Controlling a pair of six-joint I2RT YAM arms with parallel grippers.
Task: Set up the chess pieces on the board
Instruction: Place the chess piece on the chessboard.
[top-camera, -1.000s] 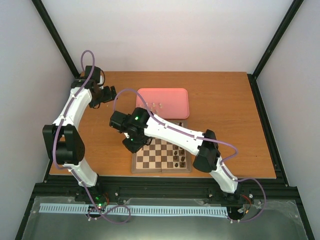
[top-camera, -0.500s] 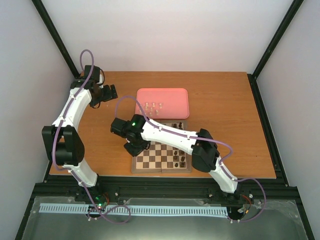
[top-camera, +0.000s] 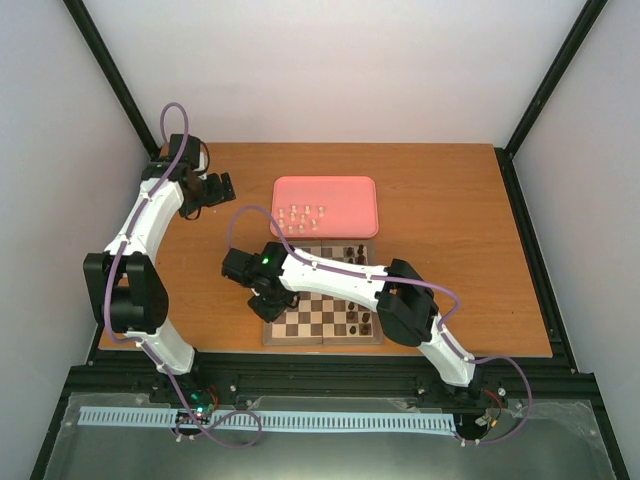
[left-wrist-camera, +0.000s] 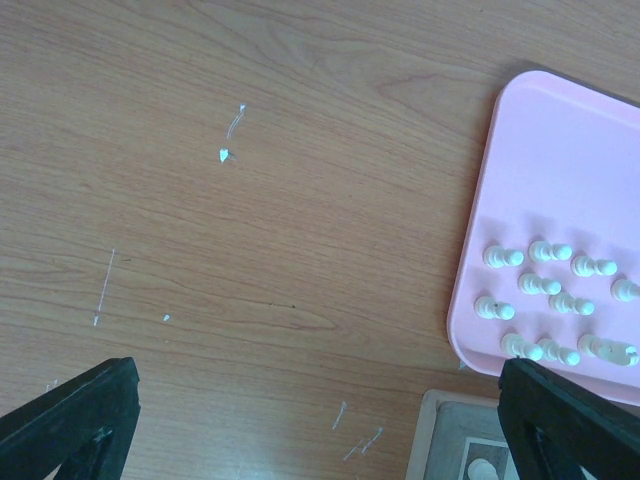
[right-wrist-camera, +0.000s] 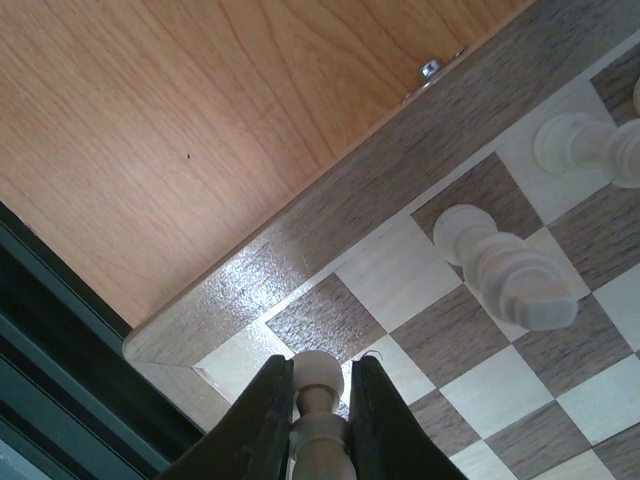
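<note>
Jaws of the right arm (top-camera: 340, 283) are clamped shut on the stem of a cream piece (right-wrist-camera: 318, 395). Its round base shows just beyond the fingertips (right-wrist-camera: 268, 420). The piece hangs upright over the squares at the near-left corner of the chessboard (right-wrist-camera: 330, 215). Whether its base has reached the wood cannot be told, since it is seen from above.

Over the last second this arm has come down over that near corner. A cluster of cream pieces (top-camera: 300, 213) is waiting on the pink tray. Judging by the descent, the carry is nearly over and the set-down comes next: a short drop onto the chosen square, then release.

Two cream pieces (right-wrist-camera: 500, 270) already stand on squares close by, so the held piece should go down clear of them. Dark pieces (top-camera: 360, 320) occupy the board's right side.

The left arm (top-camera: 150, 215) has stayed at the far-left of the bench (top-camera: 450, 250). Its jaws are spread wide with nothing between them. Much of the tray's stock is still unplaced, so the job is far from done.
</note>
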